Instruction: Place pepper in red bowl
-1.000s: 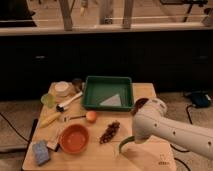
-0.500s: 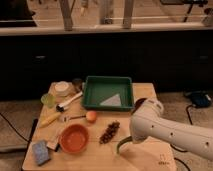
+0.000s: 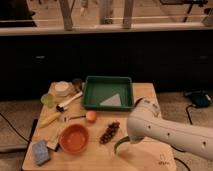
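Holding gripper (image 3: 126, 142) low over front-right part of wooden table (image 3: 150, 160), mostly tucked under end of white arm (image 3: 165, 131) stretching in from right edge. Pinching fingers together on upper end of pepper (image 3: 120, 145). Dangling pepper down & left of arm end, green & curved, close above tabletop; touching wood or not, can't tell. Seeing red bowl (image 3: 74, 138) to left of pepper, apart from it, sitting upright on table. Noting dark clump of small bits (image 3: 109, 132) lying btwn bowl & pepper. Spotting small orange fruit (image 3: 91, 116) just behind bowl's right side, green tray (image 3: 97, 92) at back centre w/ pale sheet (image 3: 112, 101) inside, yellow item (image 3: 49, 120) at left, blue sponge (image 3: 41, 152) near front-left corner.
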`<state>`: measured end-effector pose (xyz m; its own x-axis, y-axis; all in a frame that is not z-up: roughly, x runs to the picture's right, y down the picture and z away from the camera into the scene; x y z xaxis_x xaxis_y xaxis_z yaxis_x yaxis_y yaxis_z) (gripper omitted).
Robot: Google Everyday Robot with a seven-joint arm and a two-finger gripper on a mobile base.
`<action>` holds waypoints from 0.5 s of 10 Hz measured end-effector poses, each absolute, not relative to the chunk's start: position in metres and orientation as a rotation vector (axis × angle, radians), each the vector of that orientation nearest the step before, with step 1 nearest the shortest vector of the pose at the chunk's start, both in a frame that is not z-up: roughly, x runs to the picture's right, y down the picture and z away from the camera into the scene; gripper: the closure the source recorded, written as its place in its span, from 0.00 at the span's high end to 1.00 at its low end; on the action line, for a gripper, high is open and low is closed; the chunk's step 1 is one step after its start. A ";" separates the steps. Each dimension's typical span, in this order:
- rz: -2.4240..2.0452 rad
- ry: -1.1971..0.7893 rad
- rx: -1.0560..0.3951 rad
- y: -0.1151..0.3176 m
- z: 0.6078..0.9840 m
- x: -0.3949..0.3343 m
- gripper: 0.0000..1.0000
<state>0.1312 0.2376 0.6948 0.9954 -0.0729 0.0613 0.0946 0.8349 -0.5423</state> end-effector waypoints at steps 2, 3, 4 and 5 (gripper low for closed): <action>-0.091 -0.041 -0.574 0.236 0.695 0.123 0.05; -0.092 -0.039 -0.575 0.236 0.694 0.123 0.05; -0.093 -0.037 -0.576 0.236 0.693 0.122 0.05; -0.093 -0.038 -0.576 0.236 0.694 0.119 0.05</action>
